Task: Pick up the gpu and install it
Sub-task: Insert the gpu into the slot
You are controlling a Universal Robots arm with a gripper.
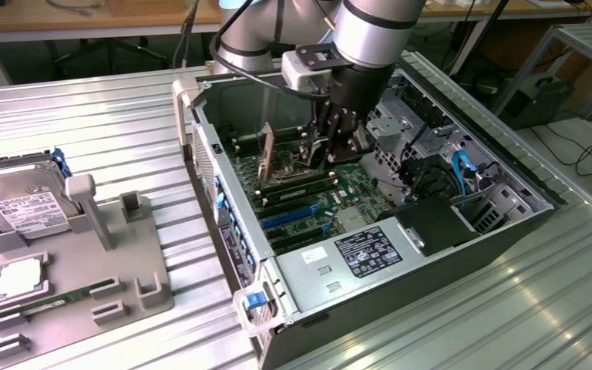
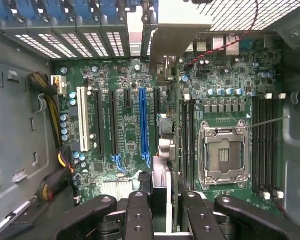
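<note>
Overhead, the silver jointed arm reaches straight down into the open grey metal computer case (image 1: 502, 166), its black gripper (image 1: 335, 150) clamped on the gpu (image 2: 165, 145), a thin dark circuit card seen edge-on above the green motherboard (image 2: 125, 140). From outside, arm and fingers mostly hide the card. The wrist view shows its pale metal bracket (image 2: 177, 37) beside the long blue slot (image 2: 143, 125).

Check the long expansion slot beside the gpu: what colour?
Blue; the slot shows best in the wrist view, next to the gpu.
</note>
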